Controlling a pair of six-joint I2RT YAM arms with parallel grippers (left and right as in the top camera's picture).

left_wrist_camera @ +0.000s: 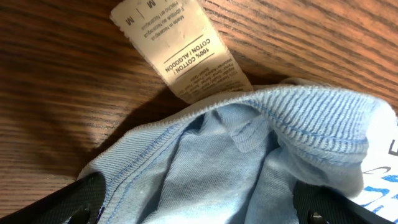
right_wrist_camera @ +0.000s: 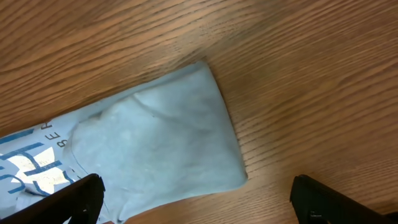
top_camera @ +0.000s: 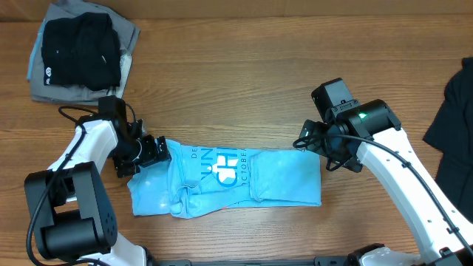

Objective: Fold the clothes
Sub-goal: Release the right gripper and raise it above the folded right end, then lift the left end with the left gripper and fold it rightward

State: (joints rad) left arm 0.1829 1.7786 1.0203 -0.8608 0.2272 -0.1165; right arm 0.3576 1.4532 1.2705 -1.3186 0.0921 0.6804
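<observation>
Your left gripper [top_camera: 155,151] has its jaws spread wide and nothing pinched. In its wrist view the two fingers [left_wrist_camera: 84,202] sit at the bottom corners, with the shirt's [top_camera: 236,181] ribbed collar [left_wrist_camera: 311,118] lying loose and rumpled between them. The label [left_wrist_camera: 186,53] is flipped out of the collar and rests flat on the bare wood, printed side up.

Your right gripper [top_camera: 309,142] is just as wide open and holds nothing. Its fingers [right_wrist_camera: 78,196] frame the shirt's right end, which lies smooth and flat with a squared corner. From overhead this gripper is at the shirt's far right corner; it hovers well above the cloth, not touching it.

The shirt is folded into a long band running left to right across the middle of the tabletop [top_camera: 244,74], nearer the edge where the arms are mounted. Blue lettering faces up around its middle. Its left end, by the left gripper, is bunched and creased, while the right half is tidy.

A stack [top_camera: 77,52] of folded black and grey clothes sits at the far left corner of the tabletop, well apart from the shirt. A dark garment [top_camera: 454,125] lies against the right edge, partly out of view.
</observation>
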